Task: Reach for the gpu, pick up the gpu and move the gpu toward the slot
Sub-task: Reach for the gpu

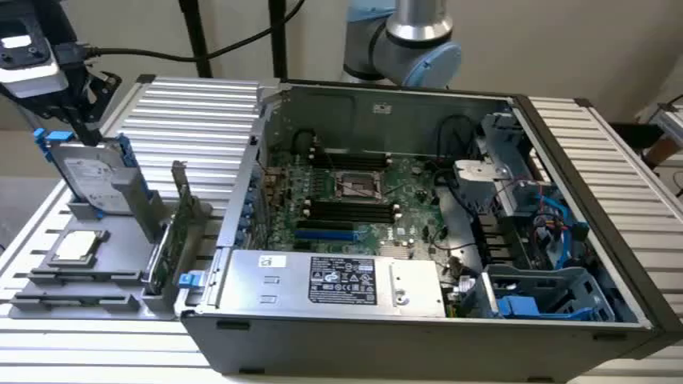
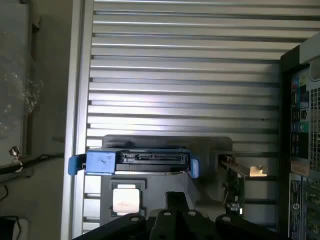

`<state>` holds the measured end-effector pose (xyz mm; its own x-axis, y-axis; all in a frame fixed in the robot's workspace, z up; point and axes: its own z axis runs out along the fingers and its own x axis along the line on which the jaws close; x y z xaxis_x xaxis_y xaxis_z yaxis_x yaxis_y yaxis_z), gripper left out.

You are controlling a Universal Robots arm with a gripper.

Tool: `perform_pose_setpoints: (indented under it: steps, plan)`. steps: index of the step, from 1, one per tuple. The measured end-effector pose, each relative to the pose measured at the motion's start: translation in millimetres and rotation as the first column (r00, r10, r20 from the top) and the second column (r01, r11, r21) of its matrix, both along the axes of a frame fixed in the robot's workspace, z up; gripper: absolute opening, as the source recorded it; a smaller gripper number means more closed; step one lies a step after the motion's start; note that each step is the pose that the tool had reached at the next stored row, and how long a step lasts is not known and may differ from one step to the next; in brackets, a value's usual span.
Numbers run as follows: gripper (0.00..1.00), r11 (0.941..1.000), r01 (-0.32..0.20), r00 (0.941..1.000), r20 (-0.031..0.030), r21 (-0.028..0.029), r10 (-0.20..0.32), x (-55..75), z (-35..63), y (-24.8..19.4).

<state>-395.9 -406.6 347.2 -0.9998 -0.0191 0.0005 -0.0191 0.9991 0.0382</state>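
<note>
Gripper [image 1: 88,136]: upper left of ext. frame, just above hard drive [image 1: 96,182]; open/closed state can't be told. GPU [image 1: 171,236]: on edge in grey holder [image 1: 107,282], left-centre, btwn drive and PC case [image 1: 427,346], apart from gripper. Processor chip [image 1: 80,246]: flat, lower left.

Robotics lab: robot arm [image 1: 418,44] mounted behind a slotted aluminium table [image 1: 181,112], with an opened PC tower [image 1: 427,344] and a grey parts jig [image 1: 115,240] on top.
</note>
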Motion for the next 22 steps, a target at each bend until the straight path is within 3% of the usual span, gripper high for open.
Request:
perform_pose_setpoints:
  steps: [15,17,22]
  plan:
    - [0.11,1.0000,0.000,1.0000,0.0000,0.0000,0.000,0.0,0.0,-0.1]
    - [0.11,1.0000,0.000,1.0000,-0.0001,-0.0001,0.000,0.9,0.0,-3.7]
    - [0.11,1.0000,0.000,1.0000,-0.0005,0.0000,0.000,8.5,0.1,-19.9]
